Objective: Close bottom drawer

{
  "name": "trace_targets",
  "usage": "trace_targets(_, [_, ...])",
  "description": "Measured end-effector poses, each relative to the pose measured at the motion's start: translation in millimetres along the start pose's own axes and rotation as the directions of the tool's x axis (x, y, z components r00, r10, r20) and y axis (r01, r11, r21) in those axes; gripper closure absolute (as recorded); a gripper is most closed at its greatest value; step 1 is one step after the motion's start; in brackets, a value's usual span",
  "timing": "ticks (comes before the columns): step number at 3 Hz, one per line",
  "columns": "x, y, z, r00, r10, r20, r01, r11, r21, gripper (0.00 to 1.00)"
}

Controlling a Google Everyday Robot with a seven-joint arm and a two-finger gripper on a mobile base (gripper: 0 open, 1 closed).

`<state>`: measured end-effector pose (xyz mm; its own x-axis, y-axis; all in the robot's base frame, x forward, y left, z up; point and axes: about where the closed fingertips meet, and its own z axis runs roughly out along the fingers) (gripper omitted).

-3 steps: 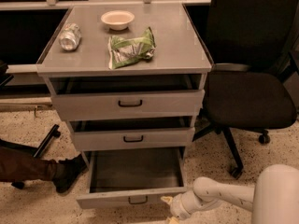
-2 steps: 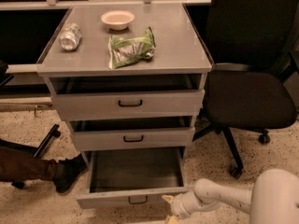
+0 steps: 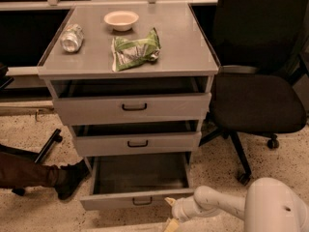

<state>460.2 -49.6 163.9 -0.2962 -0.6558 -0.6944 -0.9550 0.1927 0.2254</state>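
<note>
The bottom drawer (image 3: 137, 200) is the lowest of three grey cabinet drawers and stands pulled far out, its dark inside showing empty. Its short front panel has a small dark loop handle (image 3: 142, 201). My gripper (image 3: 171, 214) is at the lower right, close to the right end of the drawer's front panel, on a white arm (image 3: 217, 204) that comes in from the bottom right corner. I cannot tell whether it touches the panel.
The middle drawer (image 3: 137, 143) and the top drawer (image 3: 133, 108) stand slightly open. On the cabinet top lie a bowl (image 3: 121, 20), a green bag (image 3: 134, 50) and a can (image 3: 72, 37). A black office chair (image 3: 256, 100) stands at the right. A person's leg and shoe (image 3: 43, 174) are at the left.
The gripper has shifted slightly toward the drawer's front panel. The drawer has moved in a little but is still pulled out.
</note>
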Motion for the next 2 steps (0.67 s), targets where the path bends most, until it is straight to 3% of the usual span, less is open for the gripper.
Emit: trace_targets(2, [-18.6,-27.4,42.0,0.994,-0.111,-0.004,0.111,0.9915,0.068,0.0])
